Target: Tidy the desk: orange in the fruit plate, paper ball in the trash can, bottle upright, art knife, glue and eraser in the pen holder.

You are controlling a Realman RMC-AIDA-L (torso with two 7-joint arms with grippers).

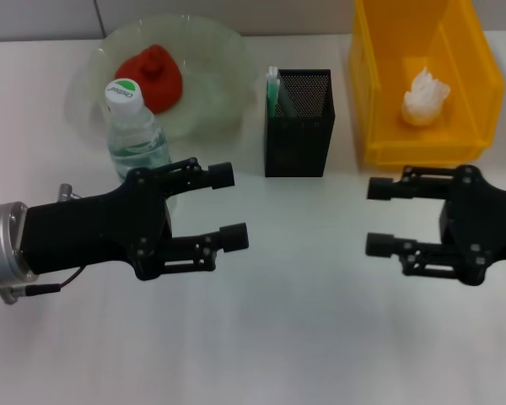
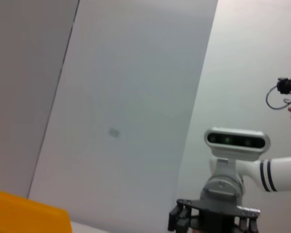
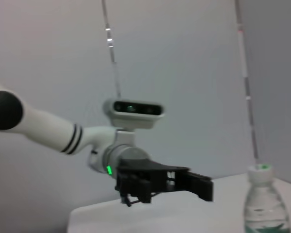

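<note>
The orange (image 1: 152, 74) lies in the pale green fruit plate (image 1: 211, 59) at the back left. In front of the plate the bottle (image 1: 135, 126) stands upright on the desk (image 1: 304, 337); it also shows in the right wrist view as the bottle (image 3: 264, 206). The mint-green art knife (image 1: 274, 89) sticks up inside the black mesh pen holder (image 1: 299, 126). The paper ball (image 1: 424, 97) rests in the yellow trash can (image 1: 379, 101). Glue and eraser are hidden. My left gripper (image 1: 228, 207) hovers open just right of the bottle, holding nothing. My right gripper (image 1: 378, 216) is open and empty before the trash can.
The two grippers face each other across a bare stretch of desk in front of the pen holder. A corner of the trash can (image 2: 29, 213) shows in the left wrist view. The left arm (image 3: 150, 179) shows in the right wrist view.
</note>
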